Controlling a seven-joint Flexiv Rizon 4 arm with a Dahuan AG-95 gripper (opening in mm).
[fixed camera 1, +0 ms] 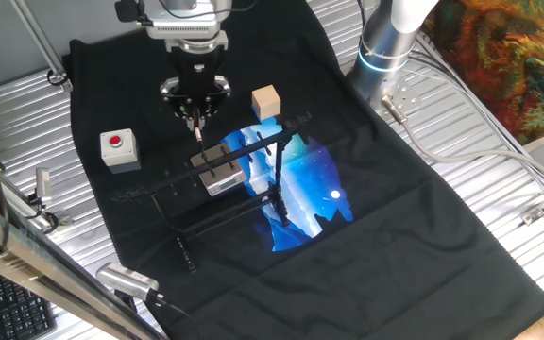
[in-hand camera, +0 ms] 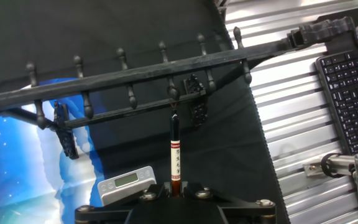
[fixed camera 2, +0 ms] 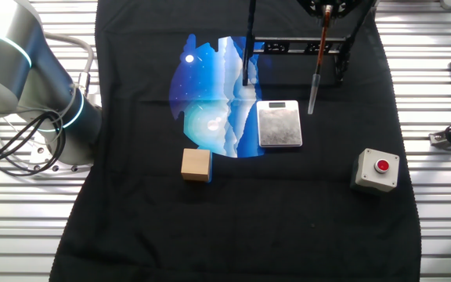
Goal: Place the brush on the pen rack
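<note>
The gripper [fixed camera 1: 195, 115] is clamped on the brush [fixed camera 2: 318, 63], which hangs upright over the cloth beside the grey scale [fixed camera 2: 279, 124]. In the hand view its far end sits by a peg of the black rack [in-hand camera: 135, 74]; contact is unclear.

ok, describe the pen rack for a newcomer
On the black cloth, at the edge of the blue print, stands the pen rack: a black frame whose crossbars carry rows of knobbed pegs. The tool holds the brush before it. Neighbours, the flat grey scale and wooden cube, have no pegs.
</note>
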